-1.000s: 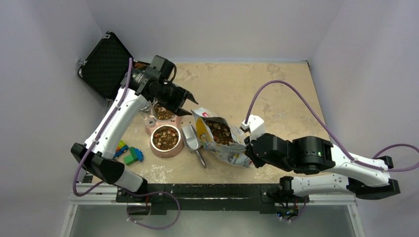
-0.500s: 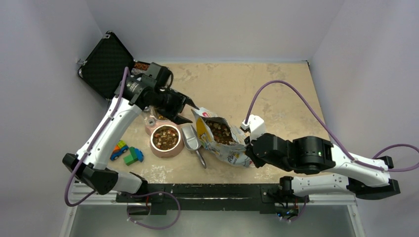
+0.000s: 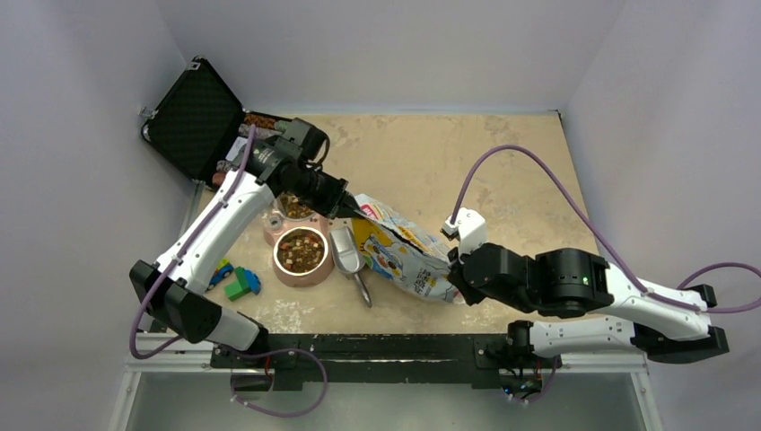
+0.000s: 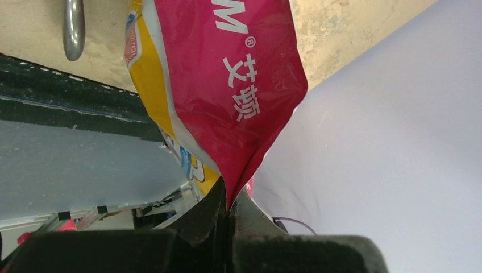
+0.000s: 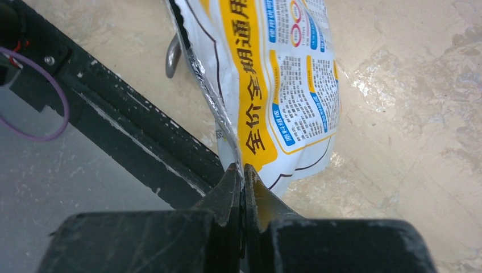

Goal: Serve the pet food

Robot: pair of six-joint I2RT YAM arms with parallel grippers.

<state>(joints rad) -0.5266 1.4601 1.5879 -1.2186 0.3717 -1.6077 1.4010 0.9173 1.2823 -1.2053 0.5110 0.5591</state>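
The left hand (image 3: 348, 209) has just clamped the bag (image 3: 404, 256), which the right hand (image 3: 454, 269) also pinches; its mouth flattened, bowls (image 3: 301, 251) look full.

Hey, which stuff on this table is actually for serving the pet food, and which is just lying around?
For the job: pet food in the pink bowl, food bag, metal scoop, left gripper and right gripper both pinching the bag.
Lying about: toy blocks, black case.

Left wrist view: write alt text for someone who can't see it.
The left end effector pinches a red, white-lettered corner of the pet food bag. Behind it lie the tan table and a metal scoop handle, top left.
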